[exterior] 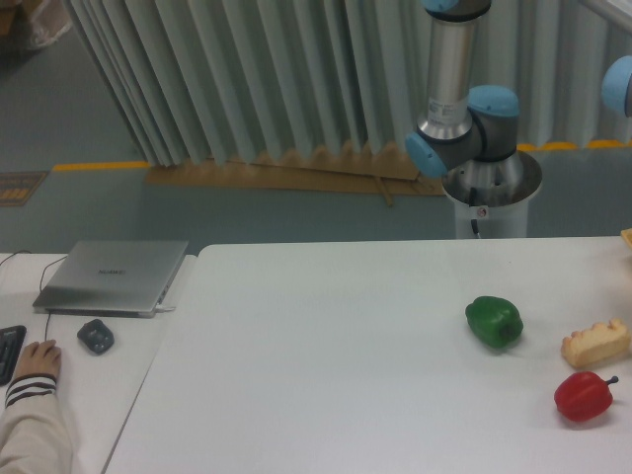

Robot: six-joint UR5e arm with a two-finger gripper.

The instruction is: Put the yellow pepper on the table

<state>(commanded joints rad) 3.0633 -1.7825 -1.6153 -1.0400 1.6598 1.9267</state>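
Searching the white surface (326,346) showed only a green pepper (494,321) and red pepper (584,395); the yellow pepper, likely light and smooth-skinned, and the gripper were out of view.

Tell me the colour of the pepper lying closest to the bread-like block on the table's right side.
Red: the pepper just below the pale block, clear in the fixed camera view.

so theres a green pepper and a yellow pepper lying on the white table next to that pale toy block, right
Not quite. The second pepper is red, not yellow: the camera view shows a green pepper and a red pepper lying on the white table, near the pale toy block. No yellow pepper is in view.
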